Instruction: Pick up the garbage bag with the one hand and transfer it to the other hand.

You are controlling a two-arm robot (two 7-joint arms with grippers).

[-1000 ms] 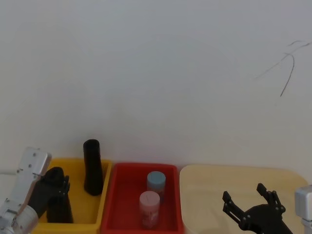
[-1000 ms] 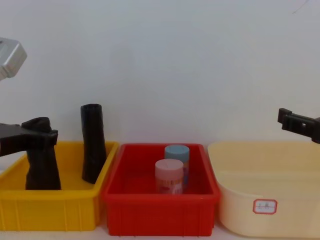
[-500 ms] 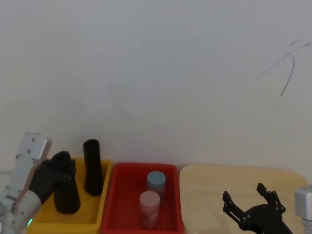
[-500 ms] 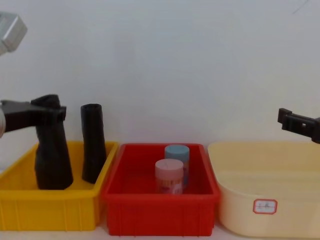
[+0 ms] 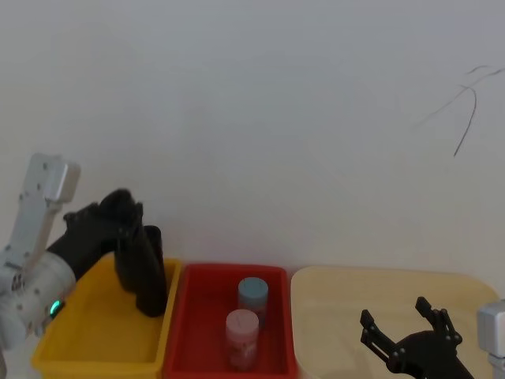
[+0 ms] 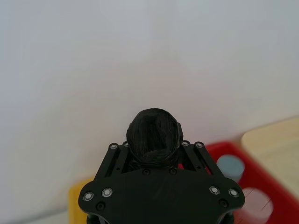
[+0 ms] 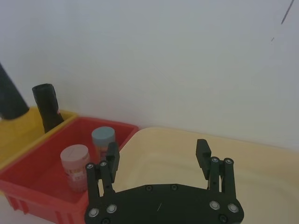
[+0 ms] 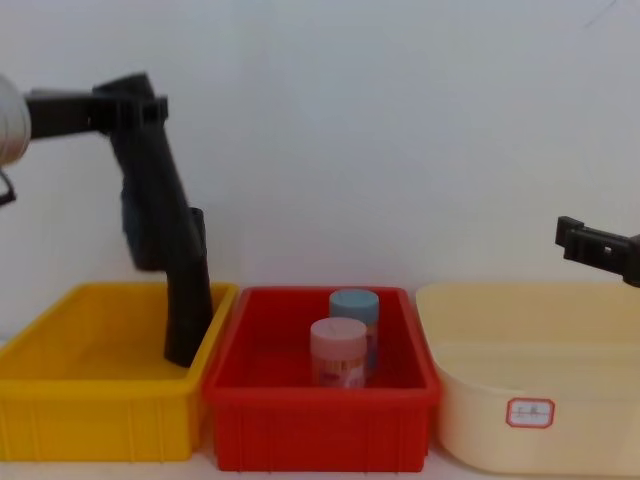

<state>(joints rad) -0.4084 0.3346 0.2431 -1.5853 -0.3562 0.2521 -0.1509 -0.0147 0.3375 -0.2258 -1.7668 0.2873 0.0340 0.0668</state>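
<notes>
The cream tub [image 8: 560,330] at lower right carries a small red-edged label [image 8: 530,412], its writing too small to read. At upper left, above the yellow bin [image 8: 90,410], the left gripper [image 8: 135,105] pinches the garbage bag [image 8: 150,210] by its top. The right gripper [image 7: 157,148] hangs over the tub, fingers spread wide and holding nothing.

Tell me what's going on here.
The left gripper is shut on the garbage bag, holding it by its top end above the yellow bin, where a slimmer black tube stands. The right gripper hangs open over the cream tub, away from the bag, so the handover is not yet done.
</notes>
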